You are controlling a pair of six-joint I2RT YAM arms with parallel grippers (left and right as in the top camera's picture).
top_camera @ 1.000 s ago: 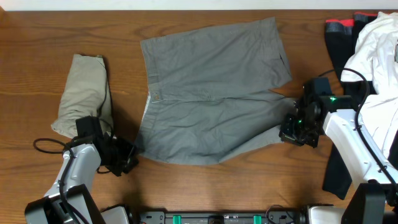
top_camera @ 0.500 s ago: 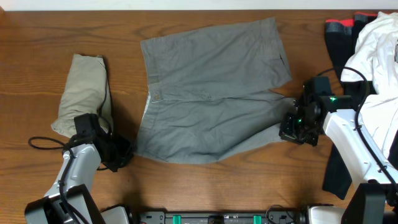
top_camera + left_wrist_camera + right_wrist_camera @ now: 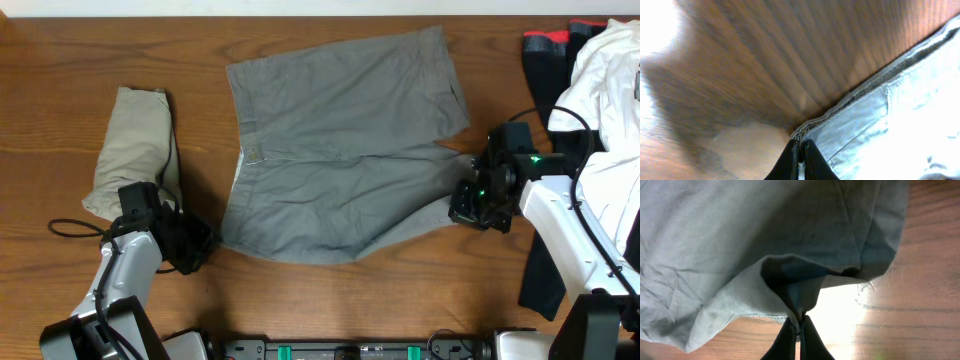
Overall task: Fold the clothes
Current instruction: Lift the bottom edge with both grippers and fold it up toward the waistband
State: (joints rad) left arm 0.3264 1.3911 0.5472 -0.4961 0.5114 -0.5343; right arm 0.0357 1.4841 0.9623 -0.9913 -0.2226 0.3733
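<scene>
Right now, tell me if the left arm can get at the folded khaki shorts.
Probably yes, once freed. The khaki shorts lie close beside that arm, nothing on top. But the left hand is shut on a corner of the grey shorts and would have to let go first.

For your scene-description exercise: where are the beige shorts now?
Overhead view: the beige shorts lie bundled on the table's left side, apart from the spread grey shorts, just beyond the left gripper.
</scene>
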